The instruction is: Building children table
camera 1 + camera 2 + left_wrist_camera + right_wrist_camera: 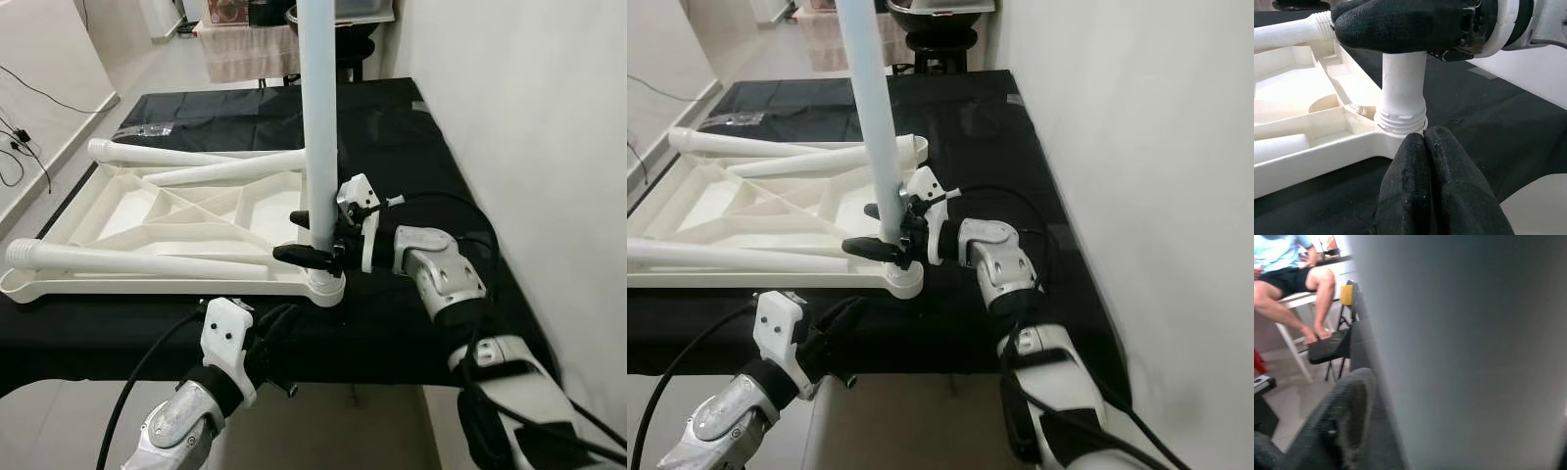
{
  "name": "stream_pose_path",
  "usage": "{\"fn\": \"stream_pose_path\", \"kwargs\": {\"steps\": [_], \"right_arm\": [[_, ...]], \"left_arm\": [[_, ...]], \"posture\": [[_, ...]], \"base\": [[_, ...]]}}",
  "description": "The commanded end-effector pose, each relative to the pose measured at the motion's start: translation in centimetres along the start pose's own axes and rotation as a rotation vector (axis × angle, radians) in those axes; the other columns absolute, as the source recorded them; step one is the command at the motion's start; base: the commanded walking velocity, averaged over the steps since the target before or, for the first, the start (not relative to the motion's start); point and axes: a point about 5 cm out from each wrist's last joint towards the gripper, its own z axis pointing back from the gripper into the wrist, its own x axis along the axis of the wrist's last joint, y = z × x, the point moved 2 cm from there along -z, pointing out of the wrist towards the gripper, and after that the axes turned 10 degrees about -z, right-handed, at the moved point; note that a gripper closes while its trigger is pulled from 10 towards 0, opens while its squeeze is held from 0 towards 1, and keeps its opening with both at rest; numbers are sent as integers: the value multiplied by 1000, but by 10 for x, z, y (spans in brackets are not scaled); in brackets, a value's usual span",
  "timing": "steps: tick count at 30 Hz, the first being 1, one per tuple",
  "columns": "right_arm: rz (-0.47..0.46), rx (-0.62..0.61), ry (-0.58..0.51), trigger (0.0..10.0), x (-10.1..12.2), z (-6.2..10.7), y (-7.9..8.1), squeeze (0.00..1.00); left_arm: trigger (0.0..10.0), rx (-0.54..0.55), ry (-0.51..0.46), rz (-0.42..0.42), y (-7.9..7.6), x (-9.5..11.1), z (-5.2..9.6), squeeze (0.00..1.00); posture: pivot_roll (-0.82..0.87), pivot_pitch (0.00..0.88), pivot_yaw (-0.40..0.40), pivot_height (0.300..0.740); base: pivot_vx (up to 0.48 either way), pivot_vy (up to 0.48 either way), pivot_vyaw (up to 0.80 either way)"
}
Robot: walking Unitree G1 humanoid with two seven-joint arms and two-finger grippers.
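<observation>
Seating the leg (pixel 318 108): it stands upright, long axis vertical, with its threaded foot in the corner socket (pixel 324 287) of the upturned tabletop (pixel 118 211). That corner is the near right one, the one closest to the robot.

Right gripper (pixel 315 238) has the leg. Its black fingers reach in from the right, level, across the leg's axis, one in front and one behind, jaws clamped on the shaft just above the socket. The right wrist view is mostly pale shaft right against the lens, which fits a close hold.

Left gripper (pixel 277 345) sits low, at the near edge of the surface (pixel 431 157), just in front of the same corner. Its fingertips (pixel 1437 161) are pressed together with nothing between them, pointing at the socket from the robot's side. In the left wrist view the threads (pixel 1399 119) still show above the socket collar, so I judge the leg is not screwed fully home.

Key relation: the leg's axis runs straight up through the right jaws, so any tightening is rotation about that vertical line. The right arm is the one on it. The left is nearer the base and could brace the tabletop corner.

Three more legs (pixel 196 157) lie flat across the tabletop, well to the left. A person (pixel 1288 269) is seated in the background.

Risk: tilt the shaft and the threads may cross.
</observation>
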Motion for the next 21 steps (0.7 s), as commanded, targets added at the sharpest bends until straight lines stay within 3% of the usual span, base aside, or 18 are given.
{"fn": "stream_pose_path", "kwargs": {"steps": [1, 6, 10, 14, 15, 16, 17, 18, 19, 20, 21], "right_arm": [[-2, 57, 18, 0, -3, -8, 5, 0], [5, 63, 7, 0, -1, -2, -1, 0], [63, -47, 5, 0, -5, 9, -10, 0], [53, -152, 5, 0, -16, 19, -9, 0], [81, -290, -22, 0, -15, 22, -13, 0], [71, -574, -115, 0, -11, 29, -25, 0], [71, -574, -115, 0, -11, 29, -25, 0], [36, -876, -182, 0, -18, 48, -25, 0], [35, -950, -155, 0, -41, 48, 1, 0], [35, -950, -155, 0, -41, 48, 1, 0], [31, -879, -100, 0, -62, 38, 35, 0]], "left_arm": [[10000, 6, 14, 16, 2, -4, 1, 0], [10000, 4, 8, 29, 3, -3, 2, 0], [10000, 3, 6, 28, 2, -1, 2, 0], [10000, 5, 3, 26, 2, 0, 3, 0], [10000, 6, 3, 26, 2, 1, 3, 0], [10000, 6, 3, 25, 3, 1, 4, 0], [10000, 6, 3, 25, 3, 1, 4, 0], [10000, 7, 3, 24, 4, 1, 5, 0], [10000, 5, 4, 24, 5, 1, 5, 0], [10000, 5, 4, 24, 5, 1, 5, 0], [10000, 0, 5, 25, 5, 1, 5, 0]], "posture": [[-42, 89, 54, 740], [-49, 97, 57, 740], [-53, 109, 50, 740], [-51, 122, 42, 740], [-53, 135, 39, 740], [-61, 138, 41, 740], [-61, 138, 41, 740], [-76, 144, 39, 740], [-75, 156, 48, 740], [-75, 156, 48, 740], [-92, 139, 48, 740]], "base": [[0, 0, 0], [0, 0, 0], [0, 0, 0], [0, 0, 0], [0, 0, 0], [0, 0, 0], [0, 0, 0], [0, 0, 0], [0, 0, 0], [0, 0, 0], [0, 0, 0]]}}
